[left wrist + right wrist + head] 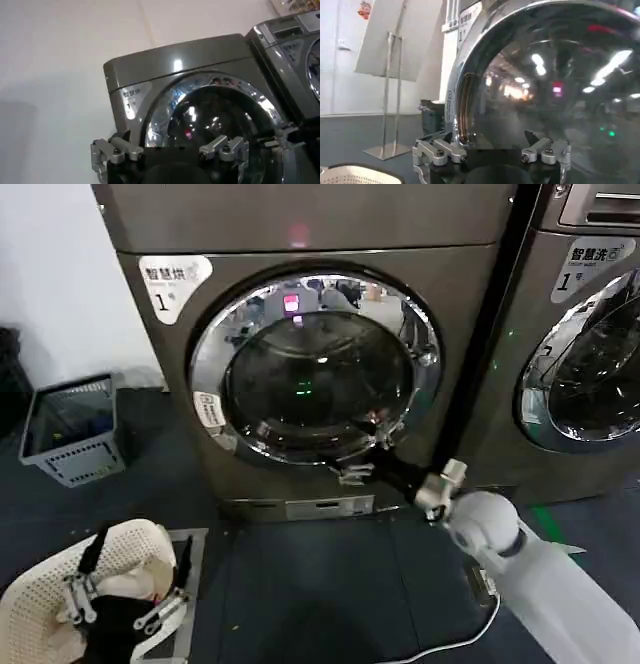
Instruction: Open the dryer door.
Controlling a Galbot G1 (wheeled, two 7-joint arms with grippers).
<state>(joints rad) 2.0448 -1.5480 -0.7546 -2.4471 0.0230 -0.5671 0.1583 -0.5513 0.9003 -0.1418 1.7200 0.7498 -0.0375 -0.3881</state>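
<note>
Here the dryer door [315, 369] sits flush in the front of the bronze-brown machine [180, 434], just left of the neighbouring machine [590, 354]. My right tool [368, 456], spread, is at the door's lower chrome rim. My left tool [120, 604], spread too, hangs low over a white mesh basket [50, 604] on the floor.

Right gripper [372, 456] fingertips lost against dryer door [315, 369] chrome; neighbouring machine door [590, 364] cut off right edge.
</note>
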